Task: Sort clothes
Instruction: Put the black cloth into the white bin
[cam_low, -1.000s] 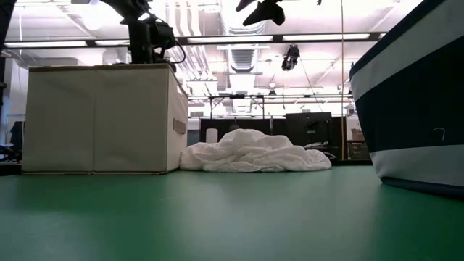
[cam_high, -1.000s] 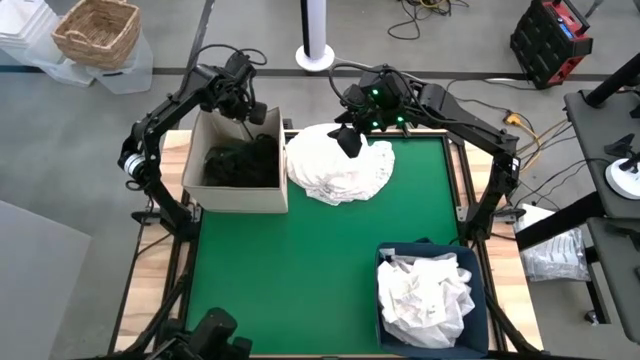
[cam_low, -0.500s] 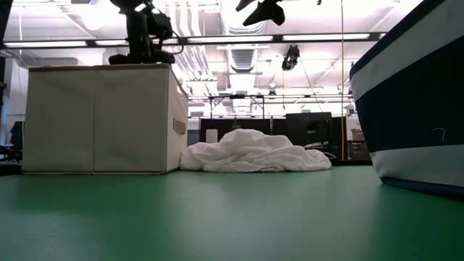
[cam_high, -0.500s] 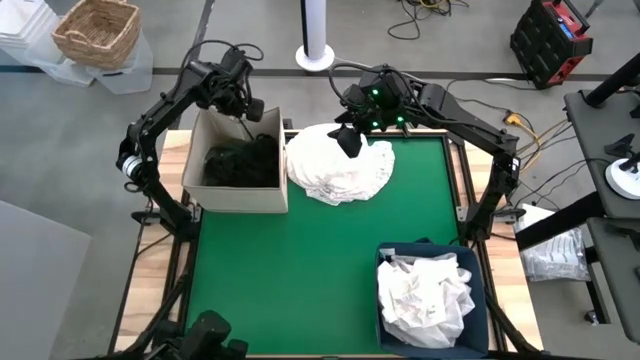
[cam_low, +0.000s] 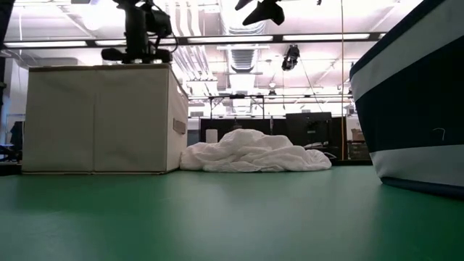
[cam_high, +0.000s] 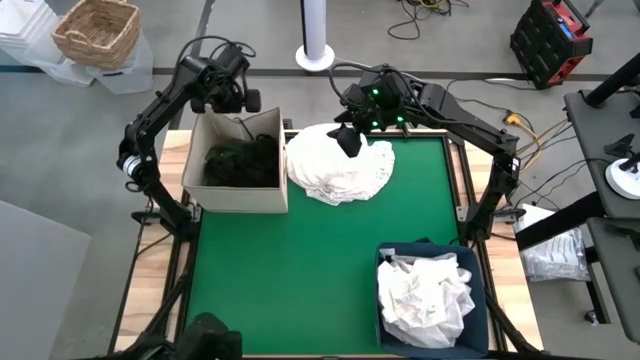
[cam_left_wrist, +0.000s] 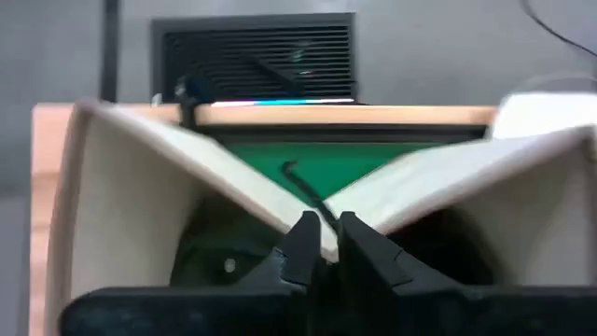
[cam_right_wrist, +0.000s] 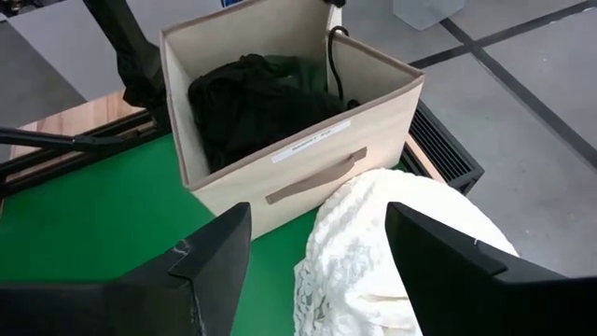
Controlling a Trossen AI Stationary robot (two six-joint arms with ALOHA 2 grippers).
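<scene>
two arms are at work on a sort that looks nearly finished. the dark clothes [cam_high: 232,163] lie inside the beige box [cam_high: 236,197] at the table's far left, crumpled white clothes [cam_high: 425,297] fill the navy bin [cam_high: 484,300] at the near right, and one white garment [cam_high: 338,165] is heaped on the mat just beside the box. the left gripper [cam_high: 244,101] hangs above the box's far rim, its fingers almost together and holding nothing. the right gripper [cam_high: 349,140] hovers directly over the white heap with its fingers spread wide apart and empty. by my reading, the next move is for the right arm to drop, pinch the heap and carry it to the bin. the green mat [cam_high: 300,270] covers a wooden table; beyond it, a grey floor, a wicker basket [cam_high: 97,32] and cables [cam_high: 430,12].
</scene>
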